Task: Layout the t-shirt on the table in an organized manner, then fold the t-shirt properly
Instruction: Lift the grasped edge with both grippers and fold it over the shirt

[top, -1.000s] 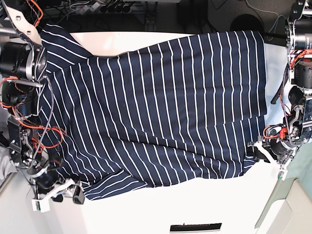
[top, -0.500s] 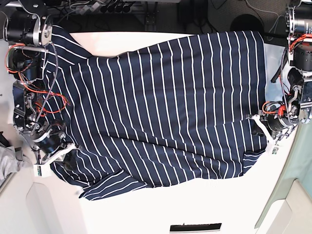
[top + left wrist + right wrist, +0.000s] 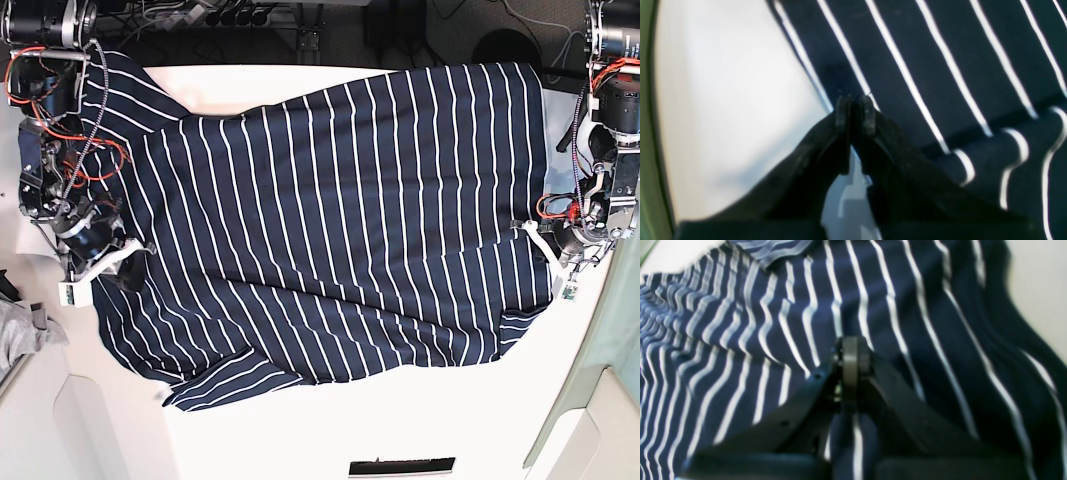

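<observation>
The navy t-shirt (image 3: 340, 220) with thin white stripes lies spread across the white table (image 3: 420, 420), with a folded flap at its lower left and a small fold at its lower right. My right gripper (image 3: 125, 265) is at the shirt's left edge. In the right wrist view it (image 3: 851, 356) is shut with striped fabric (image 3: 773, 323) pinched between the fingers. My left gripper (image 3: 537, 243) is at the shirt's right edge. In the left wrist view it (image 3: 853, 108) is shut on the hem of the shirt (image 3: 940, 66), beside bare table (image 3: 723, 100).
A small grey cloth (image 3: 18, 330) lies off the table's left side. A green surface (image 3: 615, 350) borders the right side. A dark slot (image 3: 400, 466) sits at the table's bottom edge. Cables and stands (image 3: 240, 15) crowd the top edge.
Both grippers have moved up the base view, each then closing on its edge of the shirt. The shirt's lower left part lies as it did, and so does the small fold at the lower right.
</observation>
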### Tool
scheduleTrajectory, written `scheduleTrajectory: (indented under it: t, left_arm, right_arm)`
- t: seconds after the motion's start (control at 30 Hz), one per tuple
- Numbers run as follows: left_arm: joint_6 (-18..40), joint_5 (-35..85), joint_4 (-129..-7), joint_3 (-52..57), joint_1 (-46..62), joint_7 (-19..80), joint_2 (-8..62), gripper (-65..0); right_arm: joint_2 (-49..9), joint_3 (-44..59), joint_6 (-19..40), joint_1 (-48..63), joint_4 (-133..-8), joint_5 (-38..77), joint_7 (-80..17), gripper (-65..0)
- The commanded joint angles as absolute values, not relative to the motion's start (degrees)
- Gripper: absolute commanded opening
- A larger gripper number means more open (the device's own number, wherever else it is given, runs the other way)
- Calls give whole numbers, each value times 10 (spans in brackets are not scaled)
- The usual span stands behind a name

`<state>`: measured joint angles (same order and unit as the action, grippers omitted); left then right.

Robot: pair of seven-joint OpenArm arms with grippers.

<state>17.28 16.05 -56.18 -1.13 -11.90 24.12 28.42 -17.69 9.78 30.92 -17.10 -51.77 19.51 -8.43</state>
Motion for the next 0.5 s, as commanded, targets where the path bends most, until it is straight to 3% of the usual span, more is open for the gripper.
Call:
scheduleTrajectory:
  t: [0.0,0.23,0.27,0.47]
  left_arm:
    - [164,156,-570,-8,-130,234,291,-603]
    - [141,126,-552,-9,-139,233,265,-621]
    - [141,126,-541,-8,-146,233,258,-647]
    - [141,126,-453,-9,-195,234,230,-650]
  right_arm:
    - [-187,101,316,-184,-530,206,-75,-650]
    - [-190,101,318,-184,-530,206,-76,-650]
    - [-190,101,318,-184,-530,206,-76,-650]
    - [-189,101,318,-182,-530,199,-79,-650]
